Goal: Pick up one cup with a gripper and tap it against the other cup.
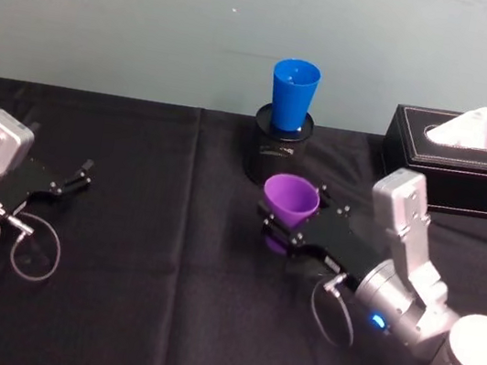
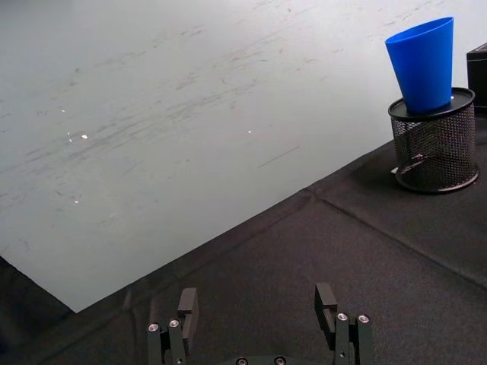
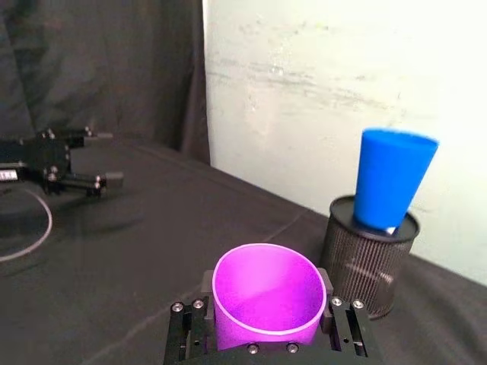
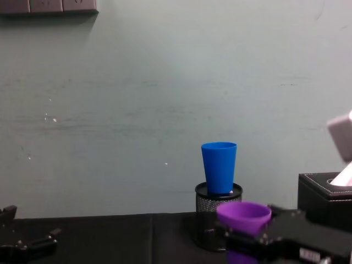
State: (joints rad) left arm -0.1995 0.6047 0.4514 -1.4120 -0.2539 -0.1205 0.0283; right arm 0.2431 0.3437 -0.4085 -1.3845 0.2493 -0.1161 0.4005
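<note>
Head view: the right gripper (image 1: 292, 211) has its jaws pinching the purple cup (image 1: 291, 197), held upright just in front of the pen holder (image 1: 271, 157). The blue cup (image 1: 293, 93) stands on that holder.
Left wrist view: the left gripper (image 2: 256, 293) has its jaws spread, low over the surface (image 2: 342, 251), well apart from the holder.
Right wrist view: the purple cup is near the holder, not touching the blue cup.
Chest view: the purple cup overlaps the holder's right side.
</note>
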